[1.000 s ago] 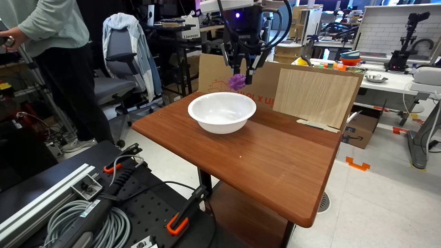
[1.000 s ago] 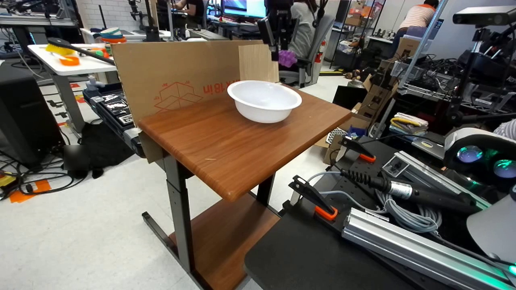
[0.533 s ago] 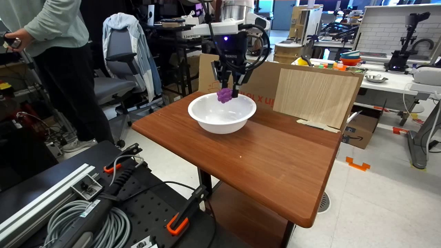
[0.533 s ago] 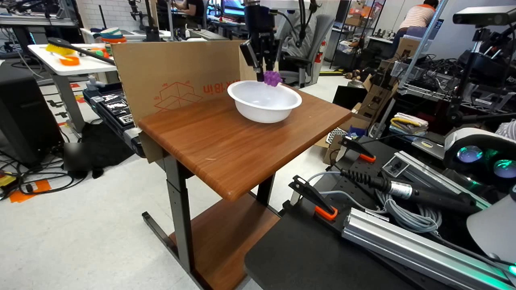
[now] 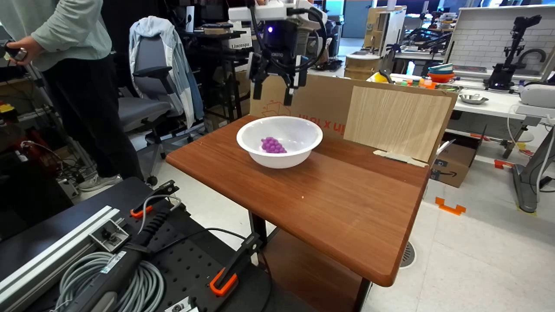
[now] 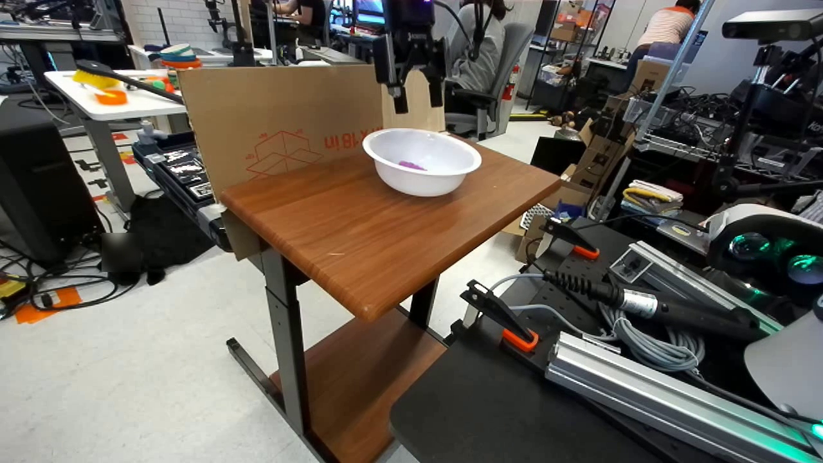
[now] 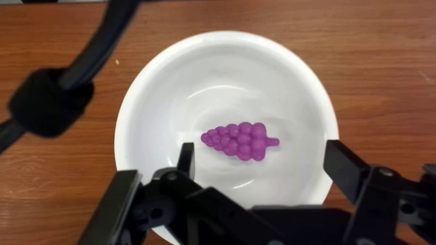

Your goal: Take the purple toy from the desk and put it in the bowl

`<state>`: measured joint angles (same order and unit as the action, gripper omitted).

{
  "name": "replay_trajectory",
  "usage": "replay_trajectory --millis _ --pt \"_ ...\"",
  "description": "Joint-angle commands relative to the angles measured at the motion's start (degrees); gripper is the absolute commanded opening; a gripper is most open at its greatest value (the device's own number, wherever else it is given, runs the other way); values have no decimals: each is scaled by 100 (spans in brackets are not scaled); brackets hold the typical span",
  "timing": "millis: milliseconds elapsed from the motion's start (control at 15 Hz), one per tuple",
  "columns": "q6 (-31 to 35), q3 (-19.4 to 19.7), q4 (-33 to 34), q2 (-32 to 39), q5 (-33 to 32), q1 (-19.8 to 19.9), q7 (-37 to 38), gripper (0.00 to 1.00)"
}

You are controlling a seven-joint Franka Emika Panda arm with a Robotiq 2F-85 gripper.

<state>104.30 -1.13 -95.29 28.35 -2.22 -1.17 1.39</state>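
Note:
The purple toy (image 7: 245,141), shaped like a bunch of grapes with a short stem, lies on its side at the bottom of the white bowl (image 5: 279,162). Only a small top part of the toy (image 6: 411,166) shows over the bowl's near wall in an exterior view. The bowl stands upright on the reddish-brown desk (image 5: 347,190), towards its back edge. Above the bowl hangs my gripper (image 5: 272,97), its jaws wide apart and nothing between them. In the wrist view the gripper (image 7: 260,154) is open over the bowl, with its fingers apart from the toy.
A cardboard panel (image 6: 289,122) with a pale wood board (image 5: 396,119) on it stands along the desk's back edge. A dark bench with a clamp (image 5: 232,271) and coiled cable (image 5: 112,277) is in front. A person (image 5: 73,65) stands beside the scene, near a grey chair (image 5: 151,69).
The gripper came down over the bowl with the toy in its grip, then let go and rose a little. The toy dropped into the bowl; the jaws went from shut to open.

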Motion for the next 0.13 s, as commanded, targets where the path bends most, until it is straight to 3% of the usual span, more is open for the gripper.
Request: replay_trajectory --millis 0,67 --pt "-258 3 -35 -170 34 -19 -86 100" --pt "-447 -12 -120 -378 40 -17 -148 100"
